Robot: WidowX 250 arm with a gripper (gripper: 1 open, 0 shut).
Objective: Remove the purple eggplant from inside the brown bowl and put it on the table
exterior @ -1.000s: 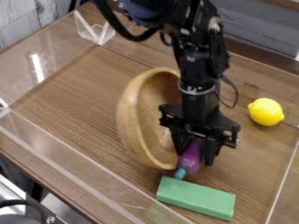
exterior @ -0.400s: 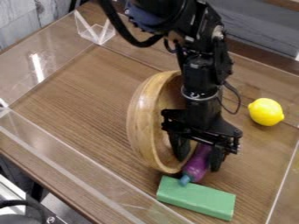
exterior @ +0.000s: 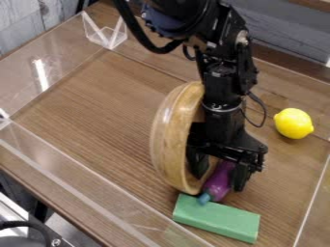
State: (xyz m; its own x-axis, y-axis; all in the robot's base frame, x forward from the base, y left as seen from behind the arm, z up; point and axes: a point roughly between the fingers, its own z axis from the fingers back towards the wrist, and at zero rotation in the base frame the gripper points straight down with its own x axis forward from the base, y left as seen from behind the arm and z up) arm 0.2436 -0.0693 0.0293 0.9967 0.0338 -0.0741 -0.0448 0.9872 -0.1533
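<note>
Camera view, from in front of the table: the black robot arm reaches straight down, and its gripper [exterior: 222,172] has its fingers spread apart around the small glossy purple toy eggplant [exterior: 218,182], no longer pinching it as far as the picture shows. The eggplant stands nearly on end, its teal-green stem tip low, just beside the flat green rectangular block [exterior: 217,219] and possibly touching it. It is on the dark brown wood-grain table [exterior: 91,106], or very nearly so, outside the round light-brown wooden bowl [exterior: 177,135], which is tipped up on its edge and leans against the arm (whether the eggplant also touches the rim cannot be told).

By my judgement the eggplant is a light, hard plastic toy: stiff, not fragile, but smooth enough to slip or roll once free. The best hold is across its fat middle, jaws square to its length, not on the tapering stem end. The tilted bowl looks unstable and may rock back down. A yellow lemon [exterior: 294,123] lies well apart on the right.
</note>
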